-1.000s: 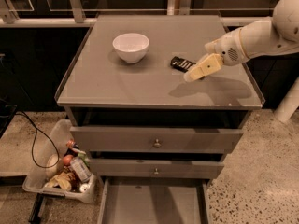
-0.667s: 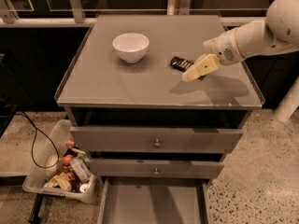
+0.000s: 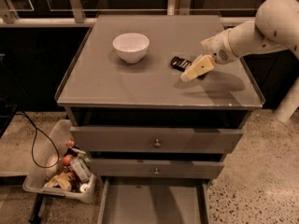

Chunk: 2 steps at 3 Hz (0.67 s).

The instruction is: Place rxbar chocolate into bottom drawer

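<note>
Camera view, left to right. Counts first: 1 bin, 1 cable, 1 bowl, 1 bar, 3 drawers, 2 knobs, 1 arm, 1 gripper.

- Floor, far left: one clear plastic bin (image 3: 58, 193) with mixed clutter inside. I can't identify the items. One black cable (image 3: 36, 135) loops over the bin's left side.
- Gray cabinet top (image 3: 140, 85): one white bowl (image 3: 131, 46), upright, left of centre.
- Cabinet front: three gray drawers stacked. Top drawer (image 3: 117, 140) and middle drawer (image 3: 117, 168) each have one small round knob, and both stand slightly out from the cabinet front. The bottom drawer (image 3: 154, 204) is pulled out. I see a flat gray floor and thin side walls, with nothing in the part that shows.
- One rxbar chocolate (image 3: 178, 62): small, flat and dark, in a black wrapper with faint pale marks, about as long as the bowl is wide. It lies flat on the cabinet top right of the bowl and well apart from it. Its middle is hidden behind the gripper.
- One gripper (image 3: 188, 75): a pale cream block angled down-left, its tip low over the top just beside the bar. It's open and doesn't have hold of the bar; I can't tell whether it touches it.
- One white arm (image 3: 252, 31) comes in from the upper right edge.
</note>
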Each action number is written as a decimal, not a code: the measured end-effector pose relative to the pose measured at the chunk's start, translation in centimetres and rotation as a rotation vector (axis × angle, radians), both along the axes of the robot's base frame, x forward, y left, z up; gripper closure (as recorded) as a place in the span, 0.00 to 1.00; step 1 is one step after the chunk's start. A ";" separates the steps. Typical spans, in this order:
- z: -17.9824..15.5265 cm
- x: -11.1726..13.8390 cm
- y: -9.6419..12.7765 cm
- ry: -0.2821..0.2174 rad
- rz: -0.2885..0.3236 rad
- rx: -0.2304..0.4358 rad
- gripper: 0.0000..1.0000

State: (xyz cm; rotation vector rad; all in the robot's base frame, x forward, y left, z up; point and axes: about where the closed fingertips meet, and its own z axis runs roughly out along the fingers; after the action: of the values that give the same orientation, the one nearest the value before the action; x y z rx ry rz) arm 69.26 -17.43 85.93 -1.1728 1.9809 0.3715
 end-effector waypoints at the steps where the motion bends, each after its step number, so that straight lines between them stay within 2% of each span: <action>1: -1.1 0.9 0.2 0.013 0.004 -0.002 0.00; 2: -2.0 1.5 0.3 0.027 0.002 0.002 0.00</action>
State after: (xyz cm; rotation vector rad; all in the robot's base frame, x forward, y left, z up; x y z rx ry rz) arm 70.77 -17.13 83.97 -1.1743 2.0028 0.3923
